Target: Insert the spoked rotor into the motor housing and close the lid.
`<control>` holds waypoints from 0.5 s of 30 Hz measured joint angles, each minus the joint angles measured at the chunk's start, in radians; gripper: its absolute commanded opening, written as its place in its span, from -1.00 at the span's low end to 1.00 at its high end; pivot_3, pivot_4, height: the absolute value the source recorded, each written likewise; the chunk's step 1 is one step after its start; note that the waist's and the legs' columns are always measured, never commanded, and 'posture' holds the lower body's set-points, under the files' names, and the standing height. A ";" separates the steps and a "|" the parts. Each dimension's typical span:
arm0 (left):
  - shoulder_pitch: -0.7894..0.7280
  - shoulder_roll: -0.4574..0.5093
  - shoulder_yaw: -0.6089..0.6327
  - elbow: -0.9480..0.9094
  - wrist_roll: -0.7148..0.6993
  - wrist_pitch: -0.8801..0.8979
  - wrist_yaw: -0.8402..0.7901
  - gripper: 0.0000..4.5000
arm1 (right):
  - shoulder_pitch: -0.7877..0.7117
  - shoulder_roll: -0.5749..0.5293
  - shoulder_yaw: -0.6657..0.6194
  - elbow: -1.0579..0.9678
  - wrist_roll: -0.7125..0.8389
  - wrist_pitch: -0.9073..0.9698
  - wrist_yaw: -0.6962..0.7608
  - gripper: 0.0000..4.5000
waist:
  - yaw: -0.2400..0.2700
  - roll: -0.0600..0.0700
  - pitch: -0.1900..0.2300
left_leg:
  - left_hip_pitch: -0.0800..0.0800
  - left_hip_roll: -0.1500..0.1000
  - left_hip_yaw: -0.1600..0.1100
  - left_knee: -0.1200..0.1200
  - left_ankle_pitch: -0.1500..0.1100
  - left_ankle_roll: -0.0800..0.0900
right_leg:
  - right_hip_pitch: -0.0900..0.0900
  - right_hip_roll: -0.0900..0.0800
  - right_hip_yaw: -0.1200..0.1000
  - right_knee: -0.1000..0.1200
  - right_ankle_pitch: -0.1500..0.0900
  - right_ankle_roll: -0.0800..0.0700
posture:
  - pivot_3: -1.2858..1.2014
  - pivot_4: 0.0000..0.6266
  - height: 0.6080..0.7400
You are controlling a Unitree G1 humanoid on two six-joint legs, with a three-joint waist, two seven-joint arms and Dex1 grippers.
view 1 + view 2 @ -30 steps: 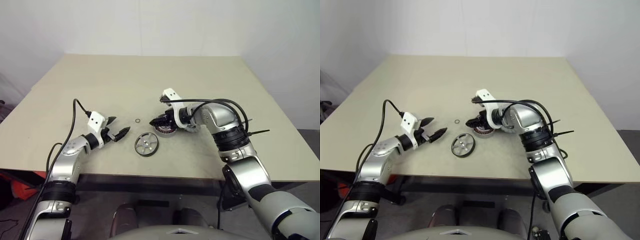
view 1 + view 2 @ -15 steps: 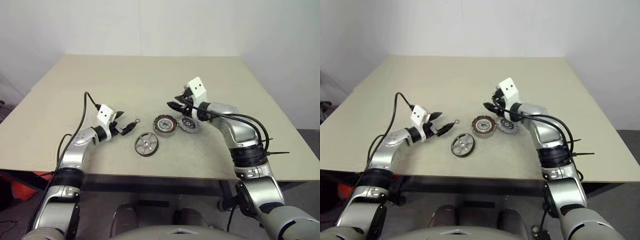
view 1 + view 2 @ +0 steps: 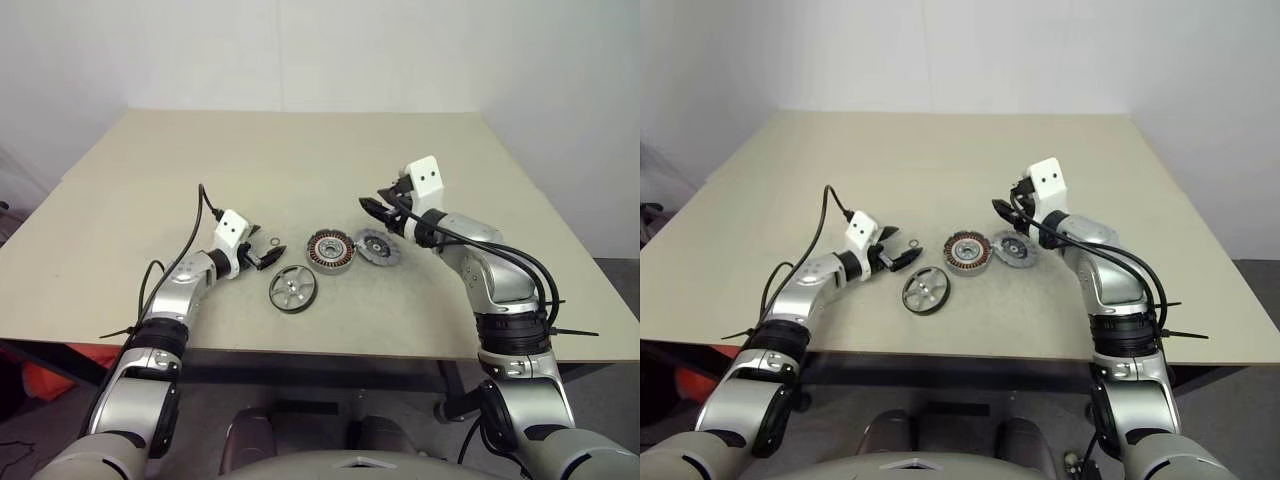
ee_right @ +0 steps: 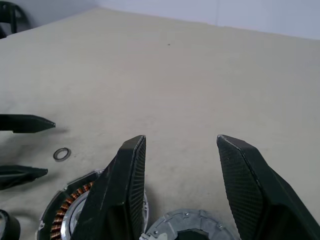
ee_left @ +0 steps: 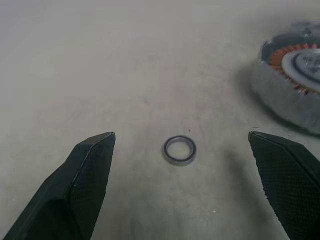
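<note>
The spoked rotor [image 3: 293,288] lies flat near the table's front edge. Behind it to the right stands the motor housing [image 3: 330,249], its copper windings facing up, and the notched grey lid [image 3: 379,246] lies against the housing's right side. My left gripper [image 3: 261,249] is open, low over the table, left of the housing. In the left wrist view a tiny loose ring [image 5: 179,149] lies on the table between the fingers [image 5: 95,170]. My right gripper [image 3: 380,205] hangs open and empty above and behind the lid [image 4: 190,225].
The beige table [image 3: 300,160] stretches far behind the parts. Its front edge [image 3: 330,352] runs close to the rotor. Cables loop from both wrists. A white wall stands beyond the table.
My left gripper has moved forward and right until the tiny ring lies between its fingers. My right gripper has swung right and up, off the housing, uncovering housing and lid.
</note>
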 measured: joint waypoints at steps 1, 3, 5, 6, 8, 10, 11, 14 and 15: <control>0.000 0.000 -0.012 0.000 0.012 0.002 0.000 1.00 | 0.000 0.000 0.000 0.000 0.002 0.000 -0.004 0.02 | 0.000 0.000 0.000 | 0.000 0.000 0.000 0.000 0.000 0.000 | 0.000 0.000 0.000 0.000 0.000 0.000 | 0.03 -1.00 1.00; 0.000 0.000 -0.033 0.001 0.031 0.009 -0.003 1.00 | 0.000 0.000 0.000 0.004 0.005 0.000 -0.009 0.02 | 0.000 0.000 0.000 | 0.000 0.000 0.000 0.000 0.000 0.000 | 0.000 0.000 0.000 0.000 0.000 0.000 | 0.03 -1.00 1.00; -0.001 0.000 -0.033 0.000 0.034 0.014 -0.005 1.00 | 0.000 0.001 0.000 0.009 0.006 0.000 -0.015 0.02 | 0.000 0.000 0.000 | 0.000 0.000 0.000 0.000 0.000 0.000 | 0.000 0.000 0.000 0.000 0.000 0.000 | 0.03 -1.00 1.00; -0.001 0.000 -0.034 0.000 0.035 0.016 -0.005 1.00 | 0.000 0.001 0.000 0.010 0.007 0.000 -0.017 0.02 | 0.000 0.000 0.000 | 0.000 0.000 0.000 0.000 0.000 0.000 | 0.000 0.000 0.000 0.000 0.000 0.000 | 0.03 -1.00 1.00; -0.001 0.000 -0.036 -0.001 0.040 0.018 -0.005 1.00 | -0.001 0.002 0.000 0.013 0.007 0.000 -0.022 0.02 | 0.000 0.000 0.000 | 0.001 0.000 0.000 0.000 0.000 0.000 | 0.001 0.000 0.000 0.000 0.000 0.000 | 0.03 -1.00 1.00; -0.004 -0.001 -0.037 -0.003 0.042 0.025 -0.005 1.00 | -0.001 0.003 0.000 0.016 0.007 0.000 -0.024 0.02 | 0.000 0.000 0.000 | 0.001 0.000 0.000 0.000 0.000 0.000 | 0.001 0.000 0.000 0.000 0.000 0.000 | 0.03 -1.00 1.00; -0.006 -0.001 -0.039 -0.003 0.045 0.027 -0.005 1.00 | -0.001 0.003 0.000 0.016 0.007 0.000 -0.025 0.02 | 0.000 0.000 0.000 | 0.001 0.000 0.000 0.000 0.000 0.000 | 0.001 0.000 0.000 0.000 0.000 0.000 | 0.03 -1.00 1.00; -0.008 -0.009 -0.036 -0.004 0.044 0.038 0.000 1.00 | -0.001 0.003 0.000 0.016 0.008 0.000 -0.026 0.02 | 0.001 0.000 0.000 | 0.001 0.000 0.000 0.000 0.000 0.000 | 0.001 0.000 0.000 0.000 0.000 0.000 | 0.03 -1.00 1.00; -0.009 -0.014 -0.033 -0.004 0.040 0.044 0.002 1.00 | -0.001 0.003 0.000 0.016 0.009 0.000 -0.026 0.02 | 0.003 0.000 0.000 | 0.001 0.000 0.000 0.000 0.000 0.000 | 0.001 -0.001 0.000 0.000 0.000 0.000 | 0.03 -1.00 1.00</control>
